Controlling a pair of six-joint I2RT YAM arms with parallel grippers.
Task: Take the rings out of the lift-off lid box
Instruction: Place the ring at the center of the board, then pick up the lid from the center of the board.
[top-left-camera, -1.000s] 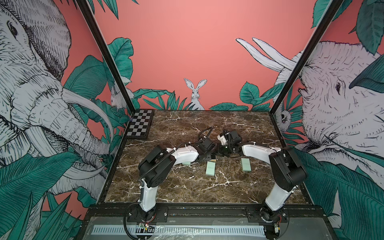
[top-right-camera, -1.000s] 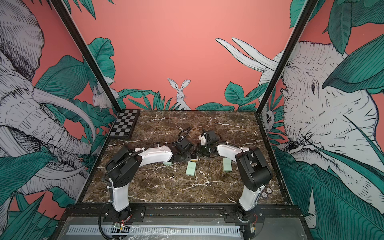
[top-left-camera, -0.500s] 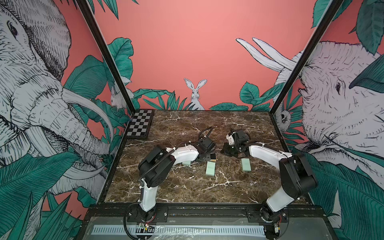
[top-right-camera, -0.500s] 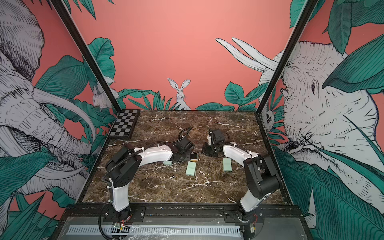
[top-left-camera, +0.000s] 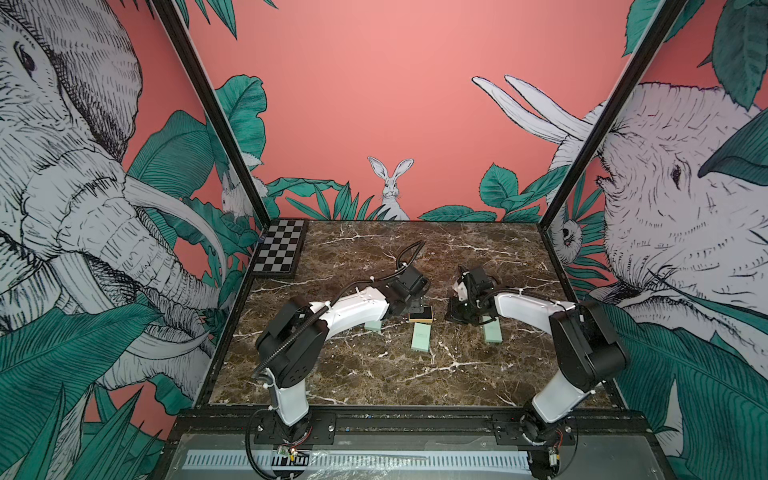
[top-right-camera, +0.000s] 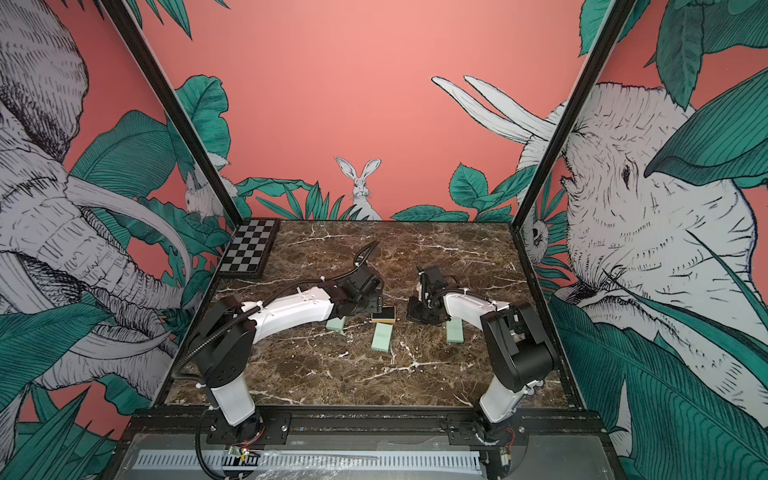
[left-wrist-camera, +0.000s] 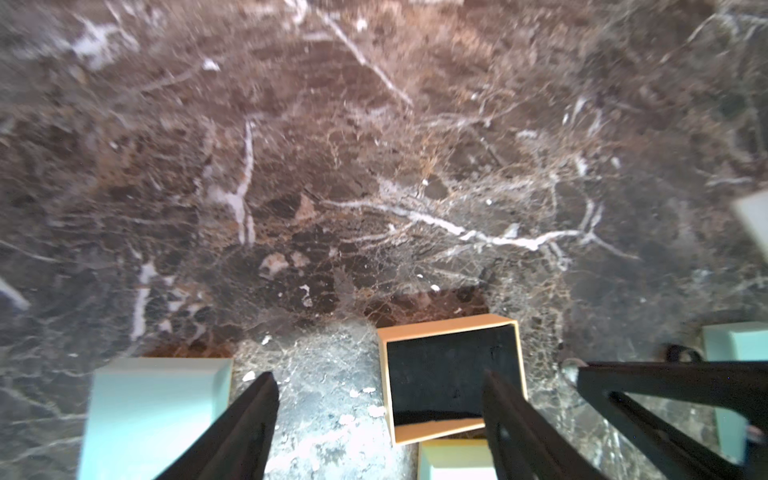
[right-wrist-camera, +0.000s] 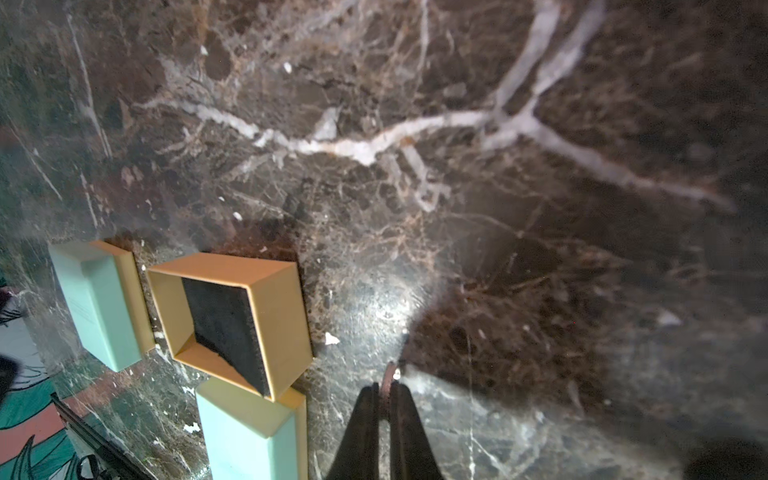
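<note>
The left gripper (left-wrist-camera: 380, 415) is spread wide and holds nothing. In the left wrist view one of its fingers (left-wrist-camera: 249, 419) stands over the bare marble tabletop (left-wrist-camera: 332, 166), beside the left mint-green box (left-wrist-camera: 153, 411). The other finger crosses the edge of the open tan box (left-wrist-camera: 440, 328), whose floor carries a black insert (left-wrist-camera: 440, 374). Contact between that finger and the box cannot be confirmed. The right gripper (right-wrist-camera: 386, 390) is almost pressed together, with only a narrow slit between its fingers. A thin dark curved band, a ring (right-wrist-camera: 390, 371), sits pinched at the fingertips, close above the tabletop and clear of the open tan box. In both top views the right gripper is low over the marble, between the open tan box and the right mint-green box (top-left-camera: 492, 332), which lies just beside it. The middle mint-green box (top-left-camera: 420, 343) lies in front of the open tan box. In the right wrist view its far end meets the open box's near corner. Further rings are too small to make out in any view.
</note>
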